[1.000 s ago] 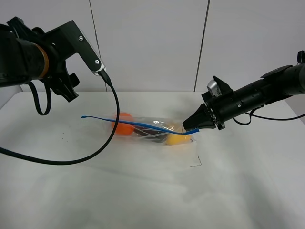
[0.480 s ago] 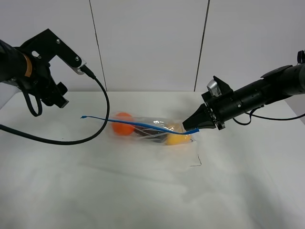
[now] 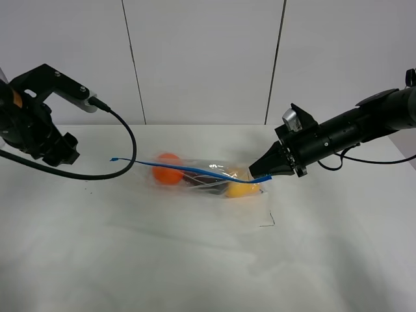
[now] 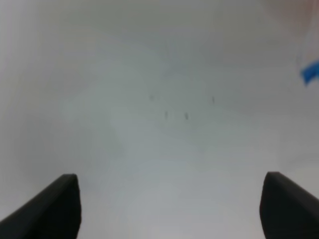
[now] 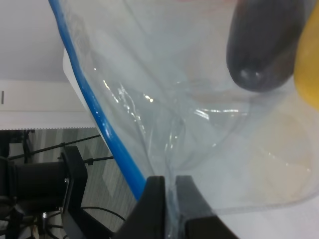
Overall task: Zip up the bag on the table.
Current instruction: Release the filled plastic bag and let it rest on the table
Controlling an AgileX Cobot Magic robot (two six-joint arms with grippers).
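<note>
The clear, crinkly bag lies in the middle of the white table, with orange, yellow and dark produce showing through it. Its blue zipper strip runs from a loose end at the left to the right corner. There my right gripper is shut on the bag's edge; the right wrist view shows the fingers pinching the plastic beside the blue strip. My left gripper is far to the left, off the bag. In the left wrist view it stands open over bare table, the strip's tip at the frame edge.
A black cable loops from the left arm down over the table, close to the strip's loose end. A white panelled wall stands behind the table. A small dark mark lies on the tabletop in front of the bag.
The left arm has swung left and lower, away from the bag, and its cable loop has drawn back with it. The right gripper and the bag have not moved.
</note>
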